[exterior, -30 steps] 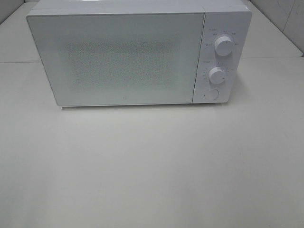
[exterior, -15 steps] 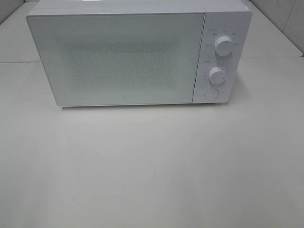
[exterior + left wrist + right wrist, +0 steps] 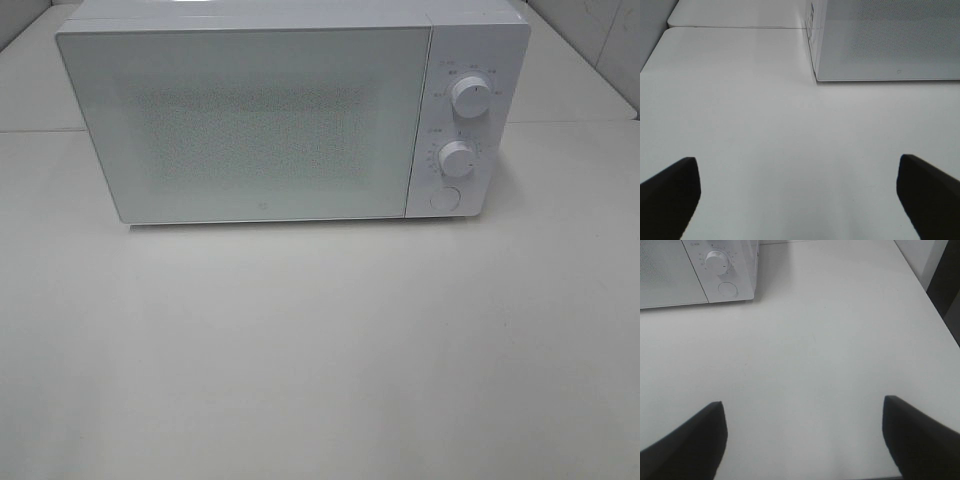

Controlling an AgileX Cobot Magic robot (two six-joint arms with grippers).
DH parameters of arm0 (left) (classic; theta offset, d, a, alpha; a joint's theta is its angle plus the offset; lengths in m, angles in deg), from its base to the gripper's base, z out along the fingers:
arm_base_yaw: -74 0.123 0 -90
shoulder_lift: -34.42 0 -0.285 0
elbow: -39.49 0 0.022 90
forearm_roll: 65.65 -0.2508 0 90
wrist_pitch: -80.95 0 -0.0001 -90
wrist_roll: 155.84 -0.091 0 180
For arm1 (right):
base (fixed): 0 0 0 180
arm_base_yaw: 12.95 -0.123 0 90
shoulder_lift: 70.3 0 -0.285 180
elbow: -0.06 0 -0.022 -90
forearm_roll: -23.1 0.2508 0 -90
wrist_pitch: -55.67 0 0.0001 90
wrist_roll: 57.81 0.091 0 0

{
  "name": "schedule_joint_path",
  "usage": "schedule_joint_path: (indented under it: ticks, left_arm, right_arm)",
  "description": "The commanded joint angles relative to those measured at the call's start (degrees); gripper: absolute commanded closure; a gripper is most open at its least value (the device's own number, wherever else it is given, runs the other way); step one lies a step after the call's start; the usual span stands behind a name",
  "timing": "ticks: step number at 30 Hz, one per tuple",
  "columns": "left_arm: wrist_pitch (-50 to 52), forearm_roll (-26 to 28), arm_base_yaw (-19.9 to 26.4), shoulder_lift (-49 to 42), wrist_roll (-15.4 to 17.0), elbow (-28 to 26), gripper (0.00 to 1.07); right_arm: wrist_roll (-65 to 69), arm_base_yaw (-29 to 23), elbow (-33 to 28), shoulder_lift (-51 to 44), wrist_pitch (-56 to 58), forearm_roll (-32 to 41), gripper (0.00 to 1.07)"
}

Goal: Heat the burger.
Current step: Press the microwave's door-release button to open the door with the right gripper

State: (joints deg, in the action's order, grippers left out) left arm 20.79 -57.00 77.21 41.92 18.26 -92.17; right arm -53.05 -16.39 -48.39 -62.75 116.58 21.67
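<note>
Found left gripper (image 3: 797, 162) spread to full width, gripping nothing. Noted its two dark fingers (image 3: 670, 197) well apart, tips pointing forward and down. Held above the desk (image 3: 790, 125), on the side of its left edge, touching nothing.

Found right gripper (image 3: 802, 404) likewise parted wide, gripping nothing. Noted its fingers (image 3: 685, 440) well apart, tips about level with each other. Held above the desk close to its front edge, toward the right-hand corner.

A white table (image 3: 320, 350) meets a pale tiled wall (image 3: 600, 40) under soft, even light.
</note>
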Motion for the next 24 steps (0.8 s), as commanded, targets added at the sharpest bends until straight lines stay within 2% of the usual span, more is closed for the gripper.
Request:
schedule_joint_path:
  ticks: [1,11,13,24]
  left_arm:
    - [0.74,0.17,0.23,-0.86,0.40,0.23,0.06]
    - [0.74,0.17,0.23,-0.86,0.40,0.23,0.06]
    - [0.74,0.17,0.23,-0.86,0.40,0.23,0.06]
    - [0.74,0.17,0.23,-0.86,0.40,0.23,0.06]
  right_arm:
    - [0.17,0.34,-0.11,-1.20,-0.52,0.23,0.23]
    - [-0.23,0.29,-0.11,-1.20,-0.52,0.06,0.22]
    - [-0.29,0.29,-0.11,-1.20,-0.52,0.06,0.18]
    - [-0.29,0.17,-0.11,-1.20,-0.52,0.06,0.18]
